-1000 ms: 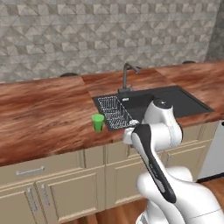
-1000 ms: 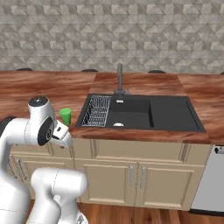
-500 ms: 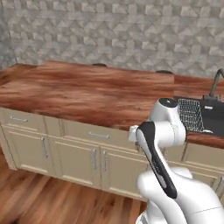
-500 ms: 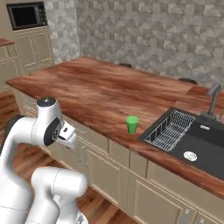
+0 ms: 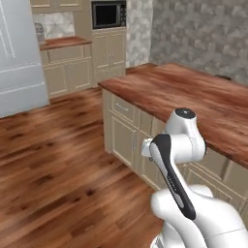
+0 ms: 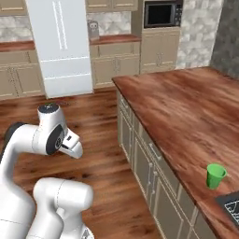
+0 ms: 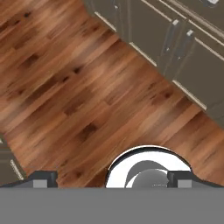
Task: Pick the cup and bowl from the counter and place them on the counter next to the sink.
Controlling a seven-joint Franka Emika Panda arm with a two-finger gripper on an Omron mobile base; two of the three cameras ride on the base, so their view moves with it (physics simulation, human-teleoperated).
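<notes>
Small bright green cup [image 6: 215,175] sits upright on the glossy reddish-brown wood-grain table [image 6: 186,116] in the right base view, at roughly 4 o'clock in frame, close to the table's front edge. Just past it, at the 5 o'clock corner, a sliver of black sink [image 6: 231,205] with wire rack shows, near the cup but not touching.

Left base view: same table [image 5: 193,94] runs from 1 to 3 o'clock over beige cabinets [image 5: 127,131]. The white arm is folded up in front of the cabinets.

Hand view looks down at the brown plank floor [image 7: 78,87], cabinet doors [image 7: 175,48] at 1 o'clock. Jaws [image 7: 112,178]: two dark fingertips [image 7: 41,178] sit far apart at the 7 and 5 o'clock edges, spread wide, nothing between them.

Background: white fridge [image 6: 60,44], built-in black microwave [image 6: 162,14].
</notes>
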